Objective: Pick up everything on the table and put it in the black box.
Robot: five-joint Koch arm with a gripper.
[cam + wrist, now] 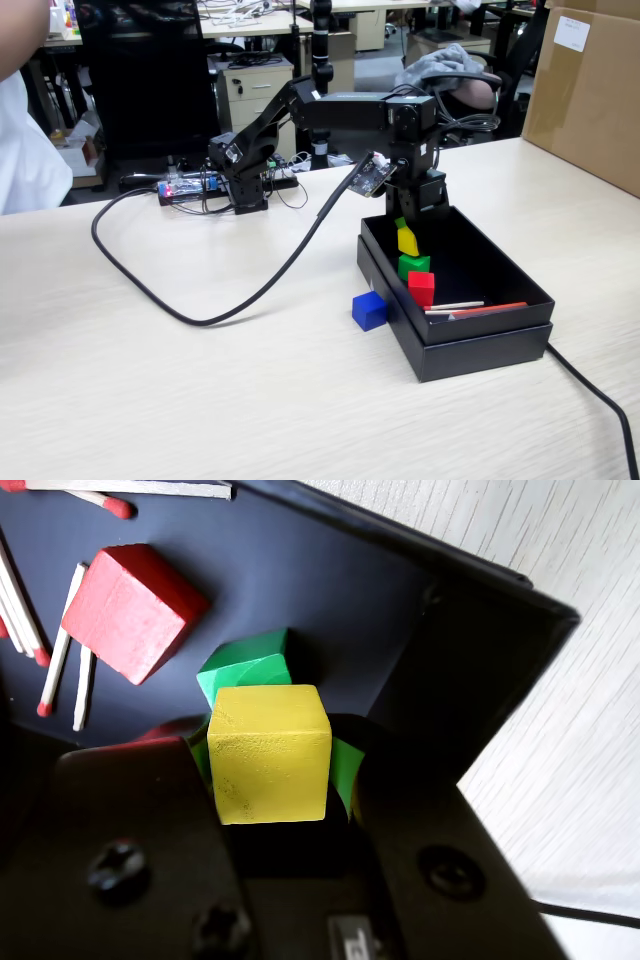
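My gripper [272, 765] hangs over the far end of the black box [485, 348] and is shut on the yellow cube [270, 752], which sits between its green-padded jaws. In the fixed view the yellow cube [407, 241] is held just above the box floor under the gripper [404, 234]. Below it, inside the box, lie the green cube [245, 665] and the red cube [130, 610], also seen as green cube [414, 265] and red cube [421, 287]. The blue cube [369, 310] rests on the table [200, 400], touching or nearly touching the box's left wall.
Thin red-tipped sticks [470, 308] lie in the box's near end. A thick black cable [240, 300] loops across the table left of the box. A brown carton [590, 90] stands at the back right, and another cable [600, 400] runs past the box's near right corner.
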